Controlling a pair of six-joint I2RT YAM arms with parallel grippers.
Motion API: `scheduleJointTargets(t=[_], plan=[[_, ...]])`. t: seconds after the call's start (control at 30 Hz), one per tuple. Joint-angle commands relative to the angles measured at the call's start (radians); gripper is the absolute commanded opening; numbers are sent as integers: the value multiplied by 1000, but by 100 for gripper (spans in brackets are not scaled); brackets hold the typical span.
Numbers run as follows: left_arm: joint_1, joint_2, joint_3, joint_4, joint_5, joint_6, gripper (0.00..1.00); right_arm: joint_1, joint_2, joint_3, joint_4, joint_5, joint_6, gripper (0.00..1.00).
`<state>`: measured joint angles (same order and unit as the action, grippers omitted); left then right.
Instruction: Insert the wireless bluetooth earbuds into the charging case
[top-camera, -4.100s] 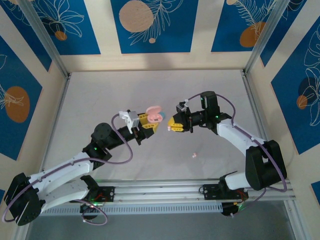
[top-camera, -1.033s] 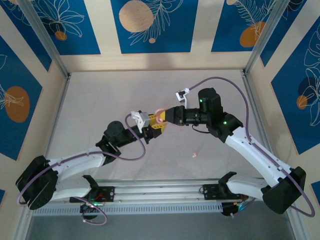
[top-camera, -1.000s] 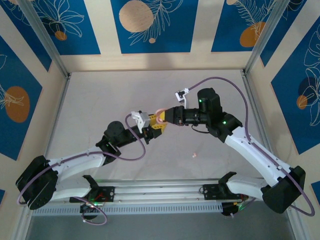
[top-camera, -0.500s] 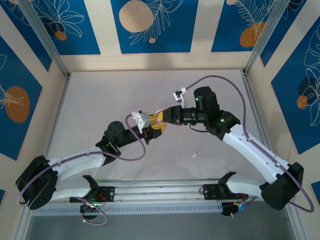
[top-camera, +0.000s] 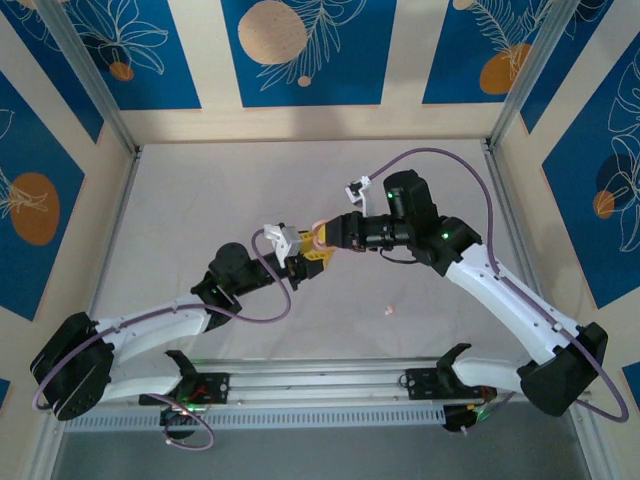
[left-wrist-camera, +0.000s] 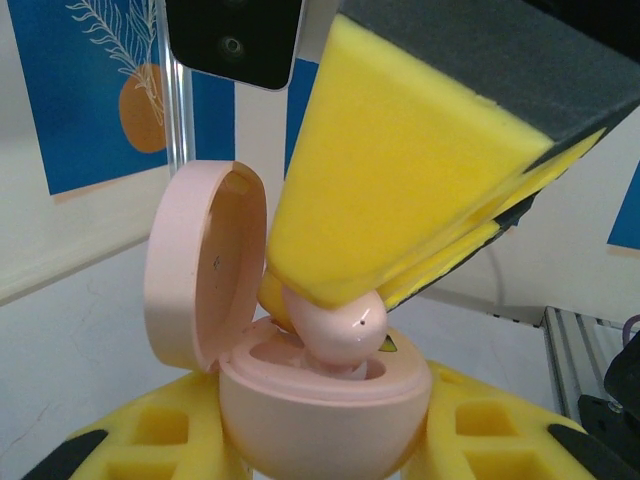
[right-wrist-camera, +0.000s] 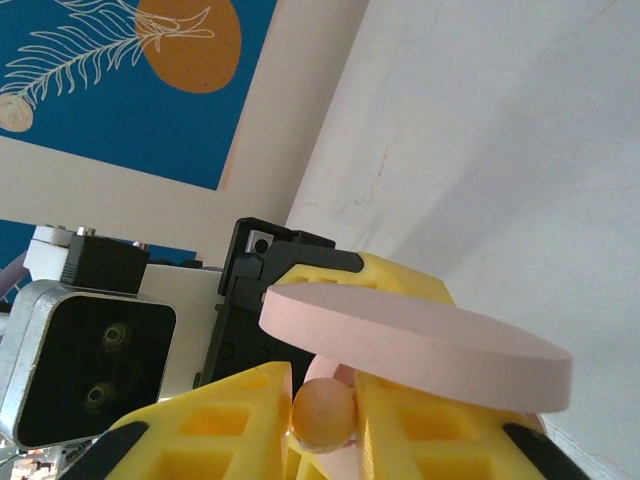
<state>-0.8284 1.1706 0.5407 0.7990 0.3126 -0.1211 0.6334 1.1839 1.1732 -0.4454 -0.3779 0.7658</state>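
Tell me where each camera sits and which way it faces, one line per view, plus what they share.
Top external: above and behind the bases, looking down on the table; both arms show, left tool and right tool meeting mid-table.
Left wrist: on the left arm, looking along its yellow fingers at the open pink case they grip.
Right wrist: on the right arm, looking past its yellow fingers, which pinch the pink earbud, toward the left arm's wrist camera.
Shared: both wrist views show case and earbud.

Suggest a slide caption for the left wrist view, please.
The right hand holds a pink earbud just inside the open pink case gripped by the left hand.
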Motion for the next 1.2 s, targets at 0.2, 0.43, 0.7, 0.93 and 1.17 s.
scheduleJointTargets(t=[0.2,0.43,0.7,0.93,1.17], plan=[[-9,-27,13,56,5,8,18,12,23,38,-92,17,-19,27],[-9,-31,13,51,1,14,18,14,18,41,-93,6,-20,27],[-9,-38,7,49,-9,15,18,15,19,70,-141,-58,-36,27],[-10,-45,7,46,-11,17,18,15,13,77,-158,-68,-39,27],[-9,-45,8,45,-9,19,18,15,0,83,-170,-66,-46,28]])
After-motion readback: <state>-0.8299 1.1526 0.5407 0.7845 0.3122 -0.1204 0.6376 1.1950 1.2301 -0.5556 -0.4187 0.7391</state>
